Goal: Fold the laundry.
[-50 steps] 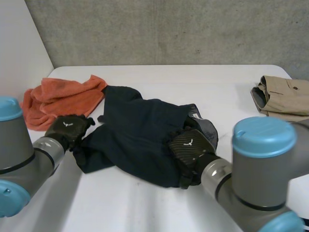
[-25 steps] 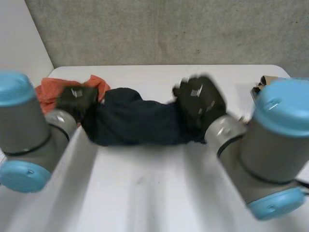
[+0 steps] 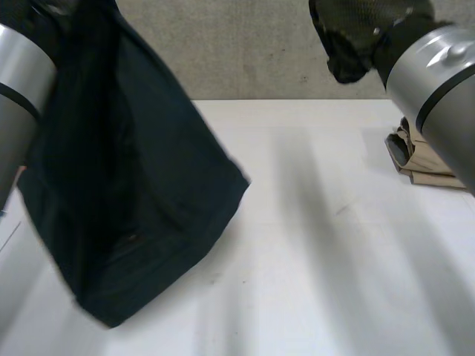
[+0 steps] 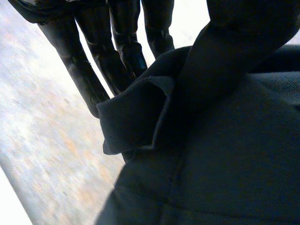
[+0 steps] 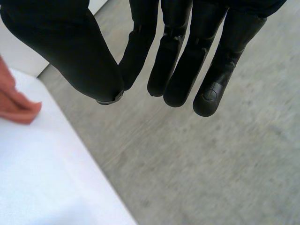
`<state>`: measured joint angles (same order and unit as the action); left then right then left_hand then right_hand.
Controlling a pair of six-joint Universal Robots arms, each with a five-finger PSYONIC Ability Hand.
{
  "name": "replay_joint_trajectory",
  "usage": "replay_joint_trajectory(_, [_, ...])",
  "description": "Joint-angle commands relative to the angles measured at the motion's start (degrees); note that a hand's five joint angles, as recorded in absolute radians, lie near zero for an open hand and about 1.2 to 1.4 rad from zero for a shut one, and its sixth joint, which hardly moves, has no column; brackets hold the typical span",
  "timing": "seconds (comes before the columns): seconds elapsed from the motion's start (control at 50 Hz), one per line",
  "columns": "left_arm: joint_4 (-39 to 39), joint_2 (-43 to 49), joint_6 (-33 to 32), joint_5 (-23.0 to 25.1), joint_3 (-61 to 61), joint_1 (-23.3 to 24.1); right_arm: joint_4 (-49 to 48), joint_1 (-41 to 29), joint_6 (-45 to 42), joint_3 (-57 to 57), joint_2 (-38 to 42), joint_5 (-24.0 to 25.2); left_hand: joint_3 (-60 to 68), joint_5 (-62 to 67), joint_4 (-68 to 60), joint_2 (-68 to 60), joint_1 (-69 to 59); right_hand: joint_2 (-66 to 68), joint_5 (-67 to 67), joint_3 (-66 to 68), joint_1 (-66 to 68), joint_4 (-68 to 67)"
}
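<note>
Left hand (image 4: 77, 65) clamps a rolled edge of the dark garment (image 3: 126, 185) between its thumb and straight fingers, high above the white table (image 3: 312, 245). The cloth hangs from that single grip in a long drape that widens downward to the table's near left part, though it is hard to tell whether the lowest hem rests there or hangs just clear. Holding it aloft this way looks meant to let its own weight pull out the bunching, so that a clean edge can be found; no fold is made in it yet. The right hand (image 5: 70, 47) hovers high at the robot's right, nearly closed, thumb tip up to the index finger with nothing between them. It is well apart from the cloth and seems placed to come across and take a second point along the top edge. Beneath it the middle and right of the table lie bare, giving broad room to lay the garment flat. That room is bounded at the right by a folded beige garment (image 3: 430, 159) lying close to the table's rim, and at the left by an orange cloth (image 5: 14, 101) on the table near the far edge. The concrete wall (image 3: 282, 44) rises just behind that edge, so the spreading is probably best kept toward the middle
</note>
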<state>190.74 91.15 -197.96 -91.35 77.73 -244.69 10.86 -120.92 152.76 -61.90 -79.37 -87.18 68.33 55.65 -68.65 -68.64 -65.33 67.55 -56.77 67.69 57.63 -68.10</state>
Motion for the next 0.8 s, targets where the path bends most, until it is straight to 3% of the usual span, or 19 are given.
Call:
replay_joint_trajectory(0.02, [-0.2, 8.9, 0.0, -0.1, 1.5, 1.6, 0.6, 2.4, 3.5, -2.4, 5.7, 0.1, 11.7, 14.3, -11.4, -11.4, -14.7, 8.5, -9.3, 8.4, 18.4, -8.0])
replay_joint_trajectory(0.04, [-0.3, 9.9, -0.1, -0.1, 1.4, 2.0, 0.7, 2.6, 3.9, -2.4, 6.6, 0.1, 11.7, 14.3, -11.4, -11.4, -14.7, 3.0, -3.8, 2.8, 12.9, -2.4])
replay_joint_trajectory(0.06, [-0.3, 11.9, -0.1, -0.2, 1.2, 3.0, 1.1, 3.1, 4.8, -2.8, 8.5, 0.1, 11.7, 14.3, -11.4, -11.4, -14.7, -16.6, 15.8, -16.7, -6.6, 17.1])
replay_joint_trajectory(0.1, [-0.4, 13.4, -0.1, -0.3, 0.8, 3.7, 1.8, 3.4, 5.6, -3.2, 10.1, 0.0, 11.7, 14.3, -11.4, -11.4, -14.7, -38.3, 37.6, -38.5, -28.4, 38.9])
replay_joint_trajectory(0.24, [-0.7, 14.5, 0.0, -0.7, -1.1, 6.2, 3.6, 5.0, 10.2, -4.9, 12.6, 0.4, 11.7, 14.3, -11.4, -11.4, -14.7, -57.3, 56.5, -57.4, -47.3, 57.8])
replay_joint_trajectory(0.4, [-0.5, 11.6, -0.1, -0.7, -3.0, 8.3, 4.5, 5.7, 21.2, -6.7, 15.0, 6.0, 11.7, 14.3, -11.4, -11.4, -14.7, -57.5, 56.8, -57.7, -47.6, 58.1])
replay_joint_trajectory(0.58, [-0.8, 10.6, -0.1, -0.7, -1.9, 8.3, 6.4, 5.1, 45.1, -6.8, 21.3, 16.9, 11.7, 14.3, -11.4, -11.4, -14.7, -57.5, 56.8, -57.7, -47.6, 58.1])
replay_joint_trajectory(0.68, [-0.7, 10.8, -0.1, -0.7, -1.7, 8.3, 6.2, 4.3, 50.2, -6.5, 24.0, 19.5, 11.7, 14.3, -11.4, -11.4, -14.7, -57.5, 56.8, -57.7, -47.6, 58.1])
replay_joint_trajectory(0.8, [-0.5, 11.2, -0.4, -0.7, -1.8, 8.2, 6.1, -1.9, 52.1, -5.7, 25.9, 20.1, 11.7, 14.3, -11.4, -11.4, -14.7, -57.5, 56.8, -57.7, -47.6, 58.1])
